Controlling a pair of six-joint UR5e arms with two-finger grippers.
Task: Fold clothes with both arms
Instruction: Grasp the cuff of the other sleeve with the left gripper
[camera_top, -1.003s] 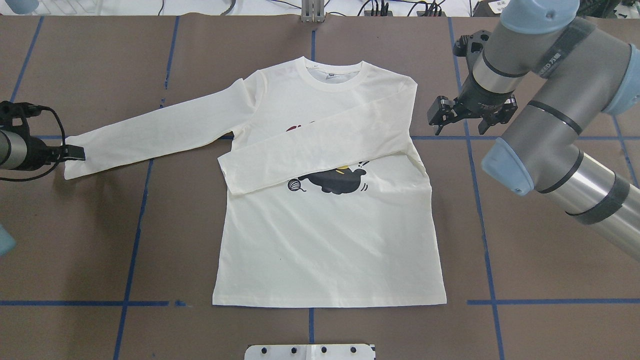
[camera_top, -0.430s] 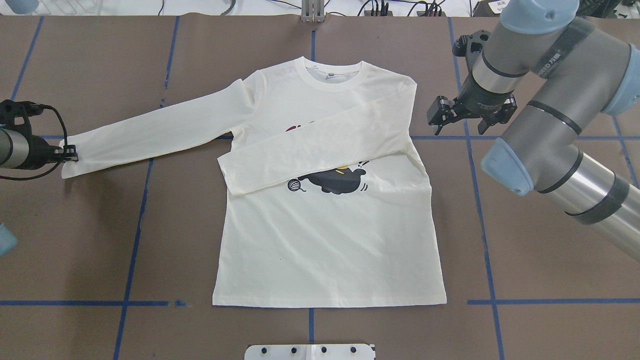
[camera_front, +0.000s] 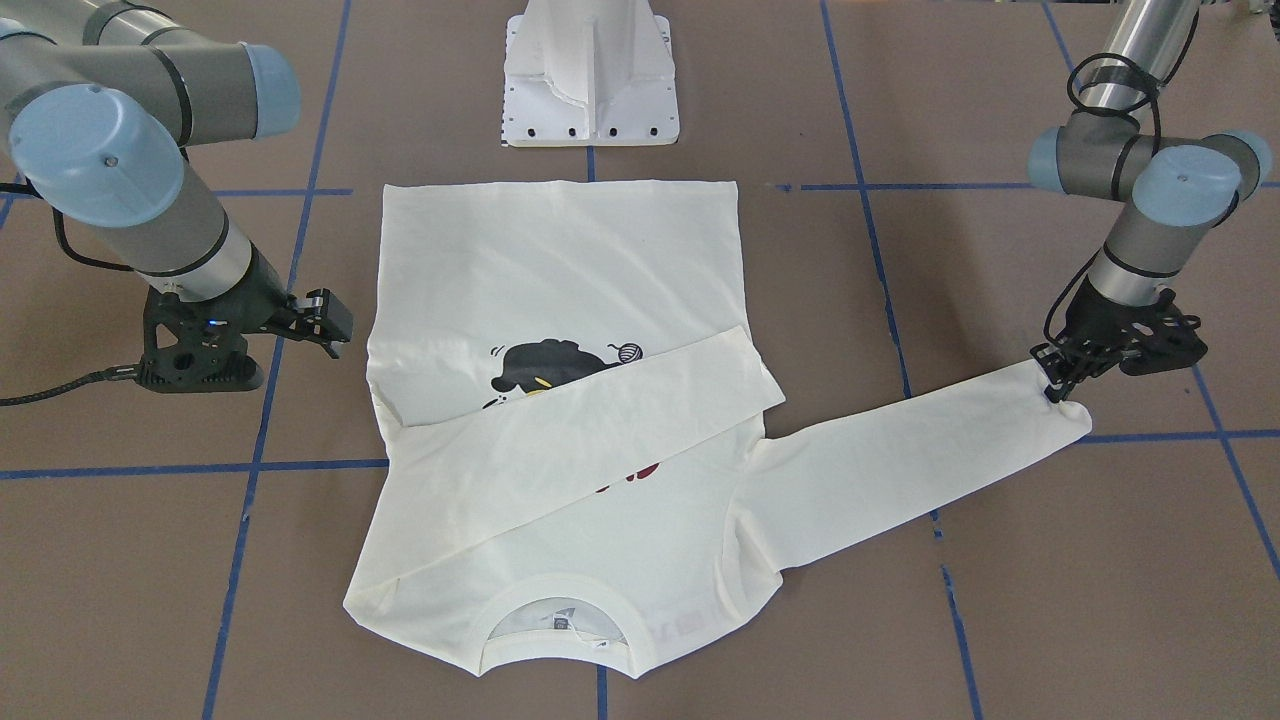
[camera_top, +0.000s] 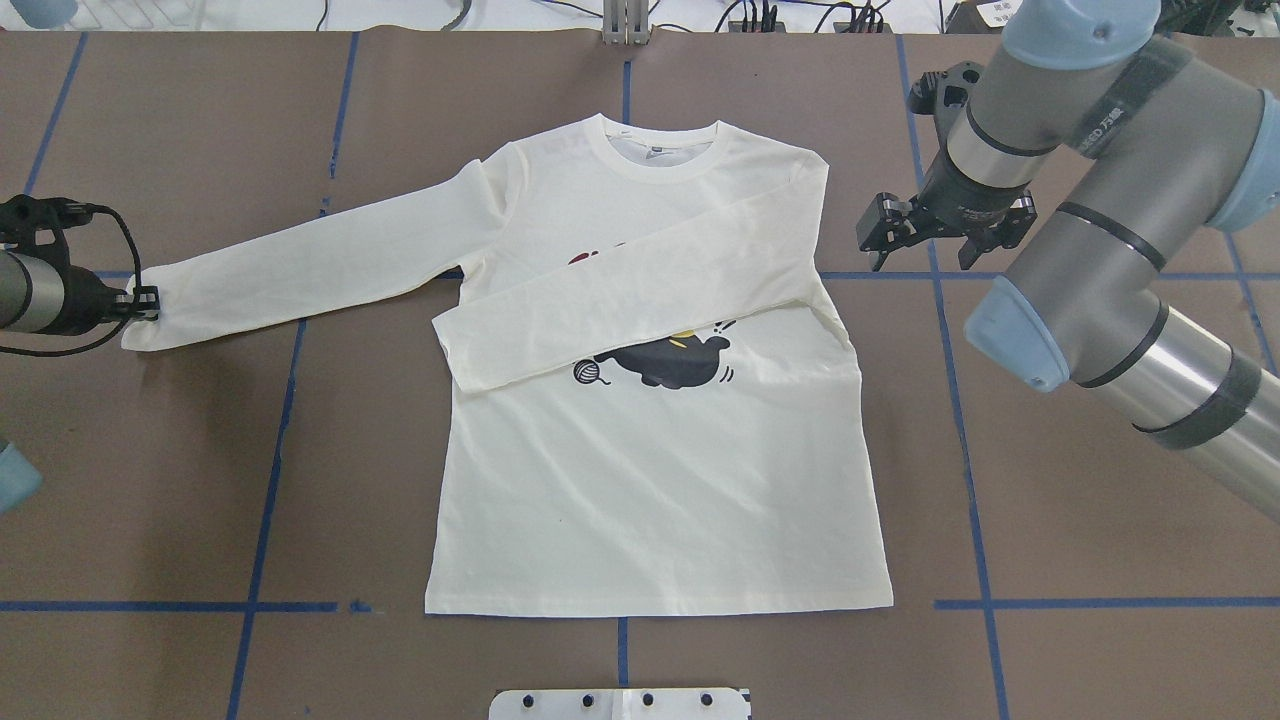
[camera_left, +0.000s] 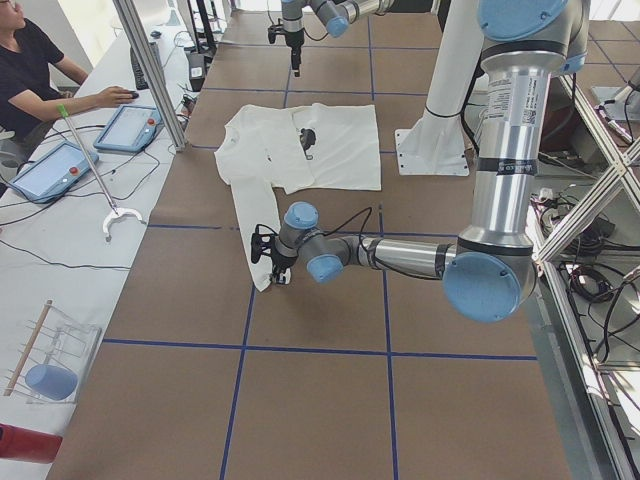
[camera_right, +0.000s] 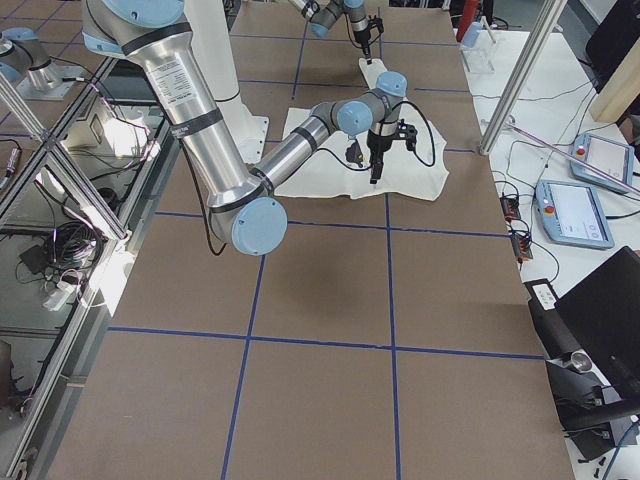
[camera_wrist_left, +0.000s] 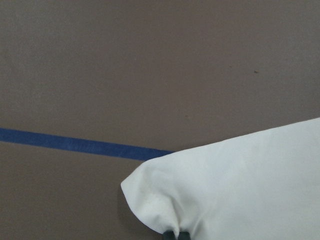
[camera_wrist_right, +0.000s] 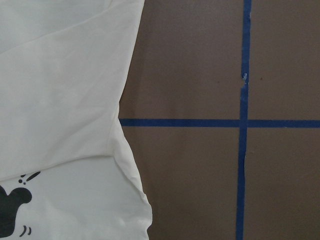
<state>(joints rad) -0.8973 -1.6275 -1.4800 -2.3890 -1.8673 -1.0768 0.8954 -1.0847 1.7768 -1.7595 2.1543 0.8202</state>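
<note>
The cream long-sleeved T-shirt (camera_top: 650, 480) lies flat and print side up on the brown table, its black cat print (camera_top: 672, 360) half covered. One sleeve (camera_top: 620, 305) is folded across the chest. The other sleeve (camera_top: 310, 260) stretches out sideways, and my left gripper (camera_top: 145, 300) is shut on its cuff (camera_front: 1065, 415), which bunches at the fingertips (camera_wrist_left: 176, 234). My right gripper (camera_top: 920, 250) hangs open and holds nothing, just beside the shirt's shoulder (camera_top: 815, 170). Its wrist view shows the shirt's side edge (camera_wrist_right: 127, 165) and part of the print, with the taped table beside it.
The white pedestal base (camera_front: 590, 80) stands at the robot side of the table, close to the shirt's hem. Blue tape lines (camera_top: 265, 480) cross the brown surface. A person sits at a side bench with tablets (camera_left: 130, 125). Metal frame posts (camera_right: 515, 70) stand at the table's edge.
The left gripper has closed on the sleeve cuff and the cuff end has gathered from flat into a rounded bunch. The shirt shifted slightly. The right arm has hardly moved.
</note>
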